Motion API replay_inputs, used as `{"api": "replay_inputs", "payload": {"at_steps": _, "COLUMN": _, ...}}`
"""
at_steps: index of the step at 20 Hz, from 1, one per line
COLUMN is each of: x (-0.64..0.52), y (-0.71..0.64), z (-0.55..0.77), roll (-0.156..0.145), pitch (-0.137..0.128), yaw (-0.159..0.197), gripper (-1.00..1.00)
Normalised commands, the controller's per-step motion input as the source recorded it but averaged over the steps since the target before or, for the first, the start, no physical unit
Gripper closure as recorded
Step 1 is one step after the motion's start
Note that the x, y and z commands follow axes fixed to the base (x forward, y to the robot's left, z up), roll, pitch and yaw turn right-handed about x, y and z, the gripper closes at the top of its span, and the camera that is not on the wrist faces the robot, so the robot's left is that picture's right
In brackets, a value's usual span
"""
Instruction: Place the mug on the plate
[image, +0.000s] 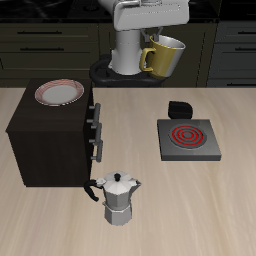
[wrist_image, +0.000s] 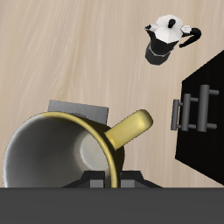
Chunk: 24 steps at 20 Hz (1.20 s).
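Note:
The olive-yellow mug (image: 166, 56) hangs high above the back of the table, tilted, with its pale inside showing. My gripper (image: 150, 52) is shut on the mug's rim beside the handle. In the wrist view the mug (wrist_image: 61, 153) fills the near field with its handle (wrist_image: 133, 129) sticking out, and the gripper (wrist_image: 112, 178) clamps the rim; the fingertips show on both sides of it. The white plate with a reddish-pink rim (image: 58, 94) lies on top of the dark cabinet (image: 50, 140), well away from the mug and lower down.
A silver moka pot (image: 119, 197) stands near the table's front edge, also in the wrist view (wrist_image: 166, 38). A grey square hob with a red spiral (image: 186, 139) lies on the table, a small black object (image: 179, 107) behind it. The cabinet's drawer handles (wrist_image: 191, 112) face the table's middle.

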Motion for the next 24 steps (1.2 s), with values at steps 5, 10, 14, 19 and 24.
{"api": "replay_inputs", "payload": {"at_steps": 5, "x": -0.11, "y": -0.26, "z": 0.17, "roll": 0.006, "pitch": -0.023, "yaw": -0.043, "gripper": 1.0}}
{"api": "replay_inputs", "payload": {"at_steps": 10, "x": -0.14, "y": -0.19, "z": 0.12, "roll": -0.008, "pitch": -0.031, "yaw": 0.029, "gripper": 1.0}}
{"api": "replay_inputs", "payload": {"at_steps": 14, "x": -0.05, "y": -0.25, "z": 0.16, "roll": -0.029, "pitch": -0.031, "yaw": 0.006, "gripper": 1.0}}
{"api": "replay_inputs", "payload": {"at_steps": 19, "x": 0.09, "y": -0.36, "z": 0.22, "roll": -0.045, "pitch": -0.026, "yaw": -0.058, "gripper": 1.0}}
{"api": "replay_inputs", "payload": {"at_steps": 24, "x": 0.3, "y": -0.54, "z": 0.13, "roll": -0.074, "pitch": 0.023, "yaw": -0.094, "gripper": 1.0}}
